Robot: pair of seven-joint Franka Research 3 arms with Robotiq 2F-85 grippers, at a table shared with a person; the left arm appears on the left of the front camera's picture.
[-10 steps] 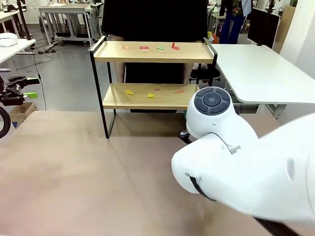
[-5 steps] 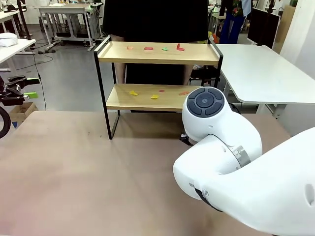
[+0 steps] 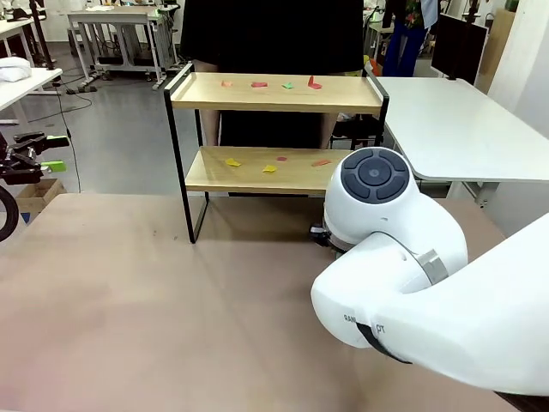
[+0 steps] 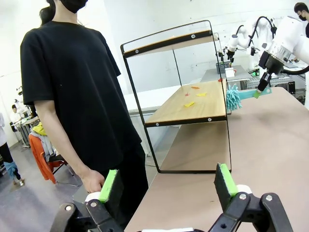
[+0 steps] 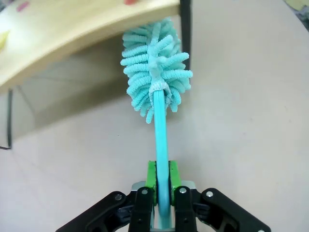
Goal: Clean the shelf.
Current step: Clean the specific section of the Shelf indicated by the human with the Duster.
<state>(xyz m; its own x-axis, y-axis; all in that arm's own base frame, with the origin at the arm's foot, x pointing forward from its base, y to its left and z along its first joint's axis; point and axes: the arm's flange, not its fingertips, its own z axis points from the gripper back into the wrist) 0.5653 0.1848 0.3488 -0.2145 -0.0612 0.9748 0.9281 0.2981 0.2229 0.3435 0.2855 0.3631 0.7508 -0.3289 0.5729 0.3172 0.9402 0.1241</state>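
The shelf [image 3: 274,93] stands at the table's far edge, a black frame with two wooden boards. Coloured paper scraps [image 3: 259,84] lie on the top board, and more scraps [image 3: 232,162] lie on the lower board [image 3: 257,176]. My right gripper [image 5: 161,186] is shut on the handle of a turquoise duster [image 5: 155,67]. The fluffy head sits at the lower board's end [image 5: 72,43], beside a black leg [image 5: 186,19]. In the left wrist view the duster [image 4: 233,96] meets that board's corner. My left gripper [image 4: 166,186] is open and empty, off the table's left side [image 3: 58,152].
A person in a black shirt [image 3: 270,34] stands right behind the shelf, one hand [image 4: 91,181] hanging low. My right arm's white bulk [image 3: 412,283] blocks the front view of the table's right half. A white desk [image 3: 455,129] stands to the right. The brown tabletop [image 3: 146,300] lies open to the left.
The shelf stands slightly further right than a second ago. My right arm's elbow has shifted a little right and up. The left gripper has stayed still.
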